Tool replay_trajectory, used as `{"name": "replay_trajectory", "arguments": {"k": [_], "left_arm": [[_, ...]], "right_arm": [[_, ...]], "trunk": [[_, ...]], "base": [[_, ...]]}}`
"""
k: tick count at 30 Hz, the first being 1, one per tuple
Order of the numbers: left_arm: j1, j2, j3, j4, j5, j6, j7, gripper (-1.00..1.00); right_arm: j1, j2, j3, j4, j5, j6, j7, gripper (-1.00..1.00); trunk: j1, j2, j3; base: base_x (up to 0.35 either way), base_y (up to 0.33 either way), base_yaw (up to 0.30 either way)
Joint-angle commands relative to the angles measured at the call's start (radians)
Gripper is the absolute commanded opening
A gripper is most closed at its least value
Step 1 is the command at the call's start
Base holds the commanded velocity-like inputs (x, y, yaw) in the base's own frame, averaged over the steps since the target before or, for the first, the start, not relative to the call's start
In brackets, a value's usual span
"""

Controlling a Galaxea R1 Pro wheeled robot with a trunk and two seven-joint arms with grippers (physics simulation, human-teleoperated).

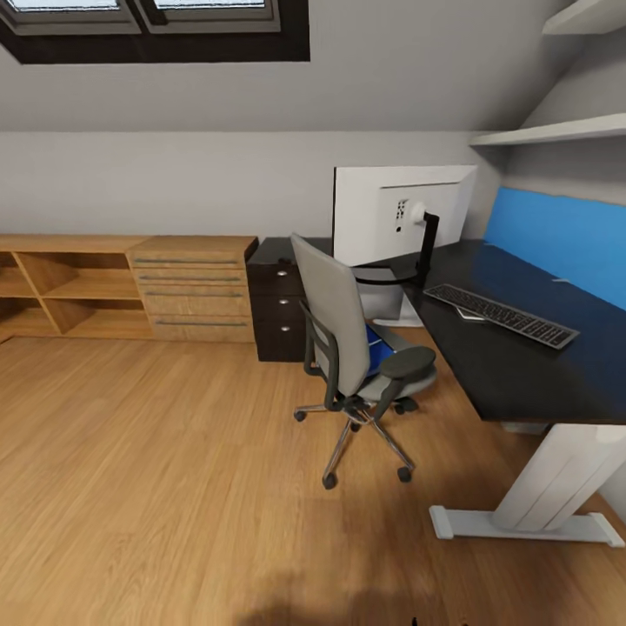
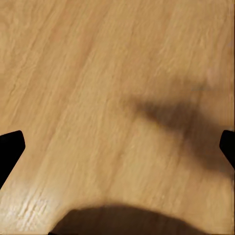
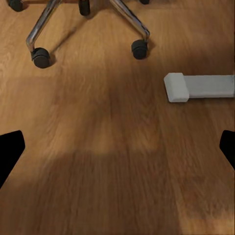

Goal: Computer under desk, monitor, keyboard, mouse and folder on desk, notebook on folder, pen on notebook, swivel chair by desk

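You face the bedroom workspace from across the wooden floor (image 1: 156,452), with the black table (image 1: 522,348) running along the right under its bright blue back panel (image 1: 565,239). The monitor (image 1: 396,213) stands on the far end of the table, its light grey-white back turned toward you and its thin black stand on the tabletop. The keyboard (image 1: 500,315) lies flat on the table, near the monitor's stand and apart from it, angled toward the blue panel. The swivel chair (image 1: 352,348) sits on the floor just beside the table's front edge, its tall grey back toward you. The blue folder (image 1: 376,346) rests on the chair's seat, partly hidden by the backrest and an armrest. A dark drawer unit (image 1: 278,304) stands by the wall behind the chair, and a low oak shelving unit (image 1: 130,287) runs along the wall to its left.

Your left tool (image 2: 117,147) hangs over bare floorboards, its two dark fingertips wide apart at the picture's edges, nothing between them. Your right tool (image 3: 117,149) is likewise spread wide and empty over the floor, looking toward the chair's chrome base (image 3: 88,19) and casters and a white foot of the table (image 3: 198,87).
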Motion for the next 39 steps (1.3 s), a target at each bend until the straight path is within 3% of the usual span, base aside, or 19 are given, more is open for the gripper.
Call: {"name": "replay_trajectory", "arguments": {"k": [1, 2, 5, 6, 10, 11, 12, 19, 21, 22, 24, 25, 31, 34, 39], "left_arm": [[0.0, -0.003, 0.001, -0.022, 0.008, 0.012, 0.0, 1.0], [0.0, -0.012, 0.0, -0.097, 0.008, 0.081, -0.001, 1.0], [-0.001, -0.02, 0.0, -0.216, 0.009, 0.221, 0.0, 1.0], [-0.001, -0.023, 0.001, -0.278, 0.009, 0.298, 0.0, 1.0], [-0.001, -0.036, 0.001, -0.402, 0.01, 0.435, 0.0, 1.0], [-0.001, -0.06, 0.001, -0.51, 0.01, 0.531, -0.001, 1.0], [-0.001, -0.074, 0.0, -0.555, 0.01, 0.568, -0.002, 1.0], [-0.001, -0.101, -0.014, -0.731, 0.02, 0.704, -0.007, 1.0], [0.0, -0.104, -0.027, -0.786, 0.042, 0.75, -0.008, 1.0], [0.001, -0.105, -0.047, -0.839, 0.082, 0.787, -0.009, 1.0], [0.002, -0.103, -0.058, -0.867, 0.107, 0.799, -0.01, 1.0], [0.002, -0.098, -0.066, -0.923, 0.126, 0.807, -0.012, 1.0], [0.004, -0.077, -0.069, -0.958, 0.132, 0.802, -0.025, 1.0], [0.004, -0.053, -0.069, -0.963, 0.133, 0.796, -0.073, 1.0], [0.005, -0.035, -0.07, -0.966, 0.133, 0.765, -0.176, 1.0]], "right_arm": [[-0.012, 0.0, 0.0, -0.004, -0.001, 0.003, -0.003, 1.0], [-0.06, -0.001, -0.002, -0.012, -0.004, 0.032, -0.005, 1.0], [-0.145, -0.002, -0.006, -0.01, -0.013, 0.11, -0.024, 1.0], [-0.191, -0.002, -0.01, -0.007, -0.022, 0.17, -0.042, 1.0], [-0.287, -0.002, -0.014, 0.003, -0.049, 0.293, -0.07, 1.0], [-0.377, -0.001, -0.016, 0.008, -0.077, 0.36, -0.084, 1.0], [-0.414, -0.001, -0.016, 0.01, -0.087, 0.378, -0.089, 1.0], [-0.519, -0.004, -0.017, 0.015, -0.108, 0.458, -0.095, 1.0], [-0.54, -0.006, -0.018, 0.015, -0.111, 0.484, -0.095, 1.0], [-0.554, -0.007, -0.018, 0.012, -0.114, 0.501, -0.096, 1.0], [-0.558, -0.008, -0.018, 0.011, -0.115, 0.507, -0.096, 1.0], [-0.562, -0.006, -0.018, 0.011, -0.115, 0.508, -0.096, 1.0], [-0.563, -0.006, -0.029, 0.005, -0.121, 0.507, -0.096, 1.0], [-0.563, -0.006, -0.043, 0.003, -0.132, 0.502, -0.096, 1.0], [-0.563, -0.003, -0.052, 0.003, -0.14, 0.468, -0.096, 1.0]], "trunk": [[0.004, -0.008, -0.004], [0.008, -0.015, -0.007], [0.019, -0.036, -0.017], [0.023, -0.043, -0.02], [0.038, -0.071, -0.032], [0.042, -0.078, -0.035], [0.046, -0.085, -0.039], [0.073, -0.134, -0.061], [0.08, -0.148, -0.067], [0.084, -0.155, -0.07], [0.092, -0.169, -0.076], [0.096, -0.176, -0.079], [0.119, -0.218, -0.098], [0.13, -0.239, -0.108], [0.149, -0.274, -0.123]], "base": [[0.0, 0.0, 0.0], [0.0, 0.0, 0.0], [0.0, 0.0, 0.0], [0.0, 0.0, 0.0], [0.0, 0.0, 0.0], [0.0, 0.0, 0.0], [0.0, 0.0, 0.0], [0.0, 0.0, 0.0], [0.0, 0.0, 0.0], [0.0, 0.0, 0.0], [0.0, 0.0, 0.0], [0.0, 0.0, 0.0], [0.0, 0.0, 0.0], [0.0, 0.0, 0.0], [0.0, 0.0, 0.0]]}}
